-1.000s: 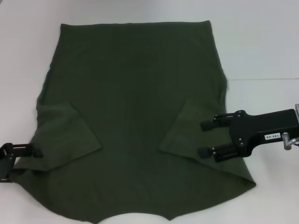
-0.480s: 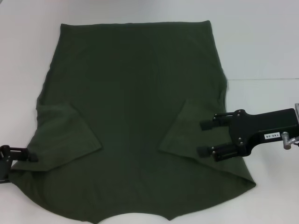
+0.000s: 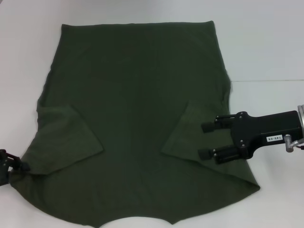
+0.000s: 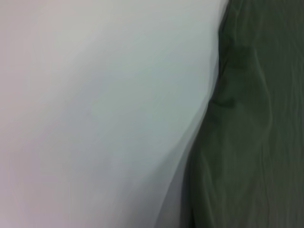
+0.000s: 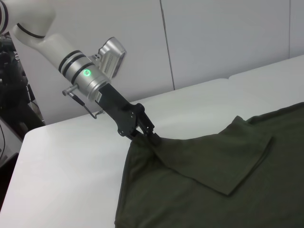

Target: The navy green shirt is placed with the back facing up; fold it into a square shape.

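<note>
The right gripper (image 3: 205,140), a black two-fingered claw on a black wrist block, hangs over the right side of the shirt with its fingers spread wide and nothing between them; its tips sit just at the edge of the right sleeve that lies folded inward. Over on the other side, the left gripper (image 5: 148,131) is down at the shirt's left edge near the shoulder, its black fingers half open and still closing right at the hem of the cloth. From where I stand it looks to be closing on the fabric, not yet pinched, though the tips are small and I would not swear to it.

The navy green shirt (image 3: 135,118), a big dark olive short-sleeved cotton tee with its plain side up, lies spread flat on the white table (image 3: 266,42), its collar end towards the robot and its straight bottom hem at the far side. Both sleeves are turned in over the body, each making a slanted flap.

So the sleeve-folding stage looks finished, and I would judge the side folds are in hand next. That calls for each claw to take a firm pinch of an outer edge and carry it across towards the middle, keeping the cloth taut. The right one needs to come down and close on its edge first.
</note>
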